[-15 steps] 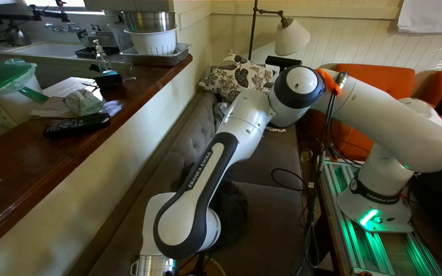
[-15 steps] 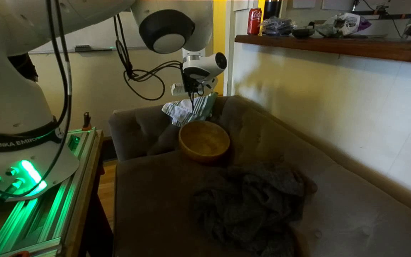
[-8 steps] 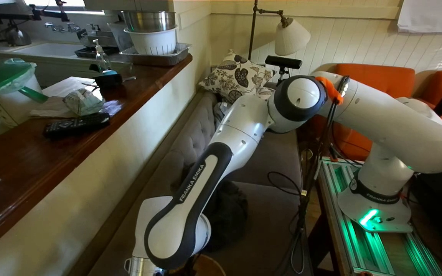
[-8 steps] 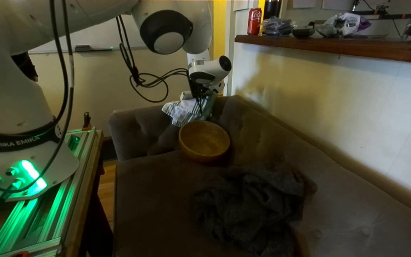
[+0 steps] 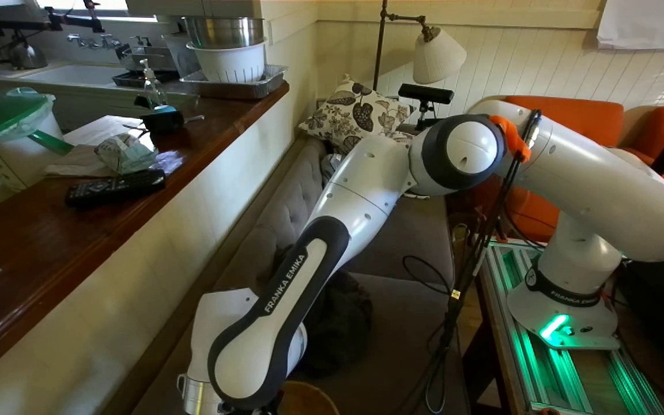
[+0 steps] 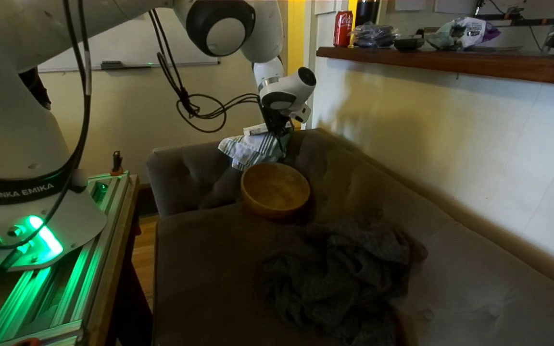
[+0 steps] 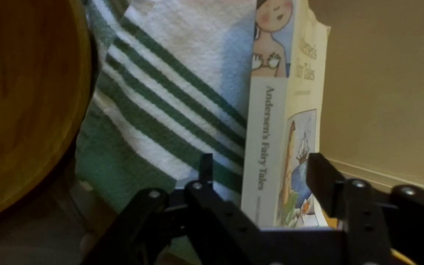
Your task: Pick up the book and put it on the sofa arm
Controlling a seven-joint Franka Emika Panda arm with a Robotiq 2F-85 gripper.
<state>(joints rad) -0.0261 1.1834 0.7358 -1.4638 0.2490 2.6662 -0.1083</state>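
Two fingers (image 7: pixel 206 167) of the gripper (image 7: pixel 260 162) stand well spread in the wrist view, the book (image 7: pixel 283 106) (Andersen's Fairy Tales) between them: clear gap on the spine (image 7: pixel 265 147) side, other finger overlapping the cover (image 7: pixel 304 99), contact uncertain. No pinch that I can make out. Striped cloth (image 7: pixel 168 110) lies just beside the book, wooden bowl (image 7: pixel 28 103) beyond it. In an exterior view the book shows as a pale block along the top of the sofa arm (image 6: pixel 193 173), just above the cloth and next to the dark gripper; whether cloth runs underneath, unclear. In an exterior view the robot arm (image 5: pixel 361 184) reaches down out of frame; book not in sight, fingers cut off, part of the bowl showing. My reading: placing step, at or near release, as the book seems to be at its goal already; a grasp about to start would look much the same. If release, next move calls for backing straight off, both fingers clear of the cover, so the book neither tips nor drags the cloth.
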